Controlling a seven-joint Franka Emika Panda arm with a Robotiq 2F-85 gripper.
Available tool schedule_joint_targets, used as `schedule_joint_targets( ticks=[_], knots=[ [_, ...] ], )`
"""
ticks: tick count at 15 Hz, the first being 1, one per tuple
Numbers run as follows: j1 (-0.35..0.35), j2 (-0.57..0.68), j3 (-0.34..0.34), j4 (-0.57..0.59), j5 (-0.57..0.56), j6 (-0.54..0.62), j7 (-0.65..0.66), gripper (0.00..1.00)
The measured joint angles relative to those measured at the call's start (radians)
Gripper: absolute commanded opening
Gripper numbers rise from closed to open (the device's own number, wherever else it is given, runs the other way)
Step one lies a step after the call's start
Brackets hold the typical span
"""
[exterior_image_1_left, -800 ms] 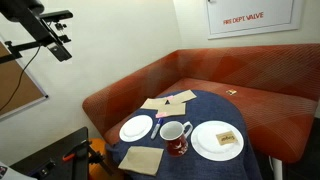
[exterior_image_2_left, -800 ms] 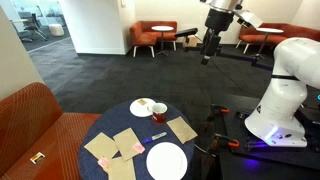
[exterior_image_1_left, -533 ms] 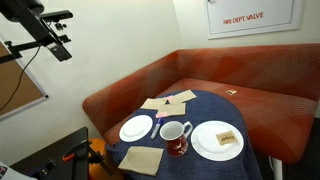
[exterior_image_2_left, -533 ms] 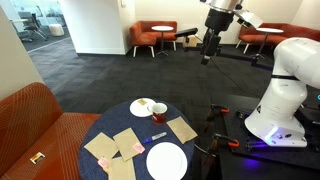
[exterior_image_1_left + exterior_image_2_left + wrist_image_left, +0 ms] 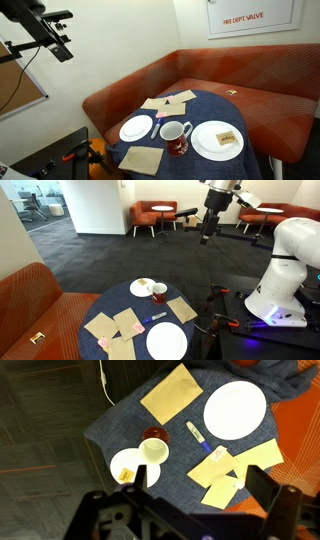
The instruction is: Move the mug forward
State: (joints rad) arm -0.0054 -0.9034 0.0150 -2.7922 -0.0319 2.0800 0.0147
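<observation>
Your arm is raised high, well apart from the table [image 5: 118, 297]. The gripper [image 5: 207, 230] points down, jaws spread wide, empty. The mug [image 5: 153, 450] stands on the table, with a plate [image 5: 124, 464] just beside it at 8 o'clock in the wrist view.

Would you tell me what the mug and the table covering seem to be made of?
The mug looks like glazed ceramic: dark red outside, smooth white inside. The table covering seems to be matte blue fabric, judging by its wrinkles.

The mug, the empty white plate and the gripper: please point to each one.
mug [image 5: 177, 143]: exterior view, on its dark red front wall.
empty white plate [image 5: 136, 128]: exterior view, middle of its bare face.
gripper [image 5: 205, 238]: exterior view, between its fingertips.
</observation>
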Motion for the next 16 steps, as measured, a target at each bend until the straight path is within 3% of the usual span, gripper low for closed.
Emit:
schedule_joint_targets(
  ticks=[7,16],
  knots=[
    [-0.051,0.155,-0.001,0.001,0.0,0.167,0.088,1.0],
    [-0.089,0.487,0.005,0.029,0.0,0.443,0.232,1.0]
  ],
)
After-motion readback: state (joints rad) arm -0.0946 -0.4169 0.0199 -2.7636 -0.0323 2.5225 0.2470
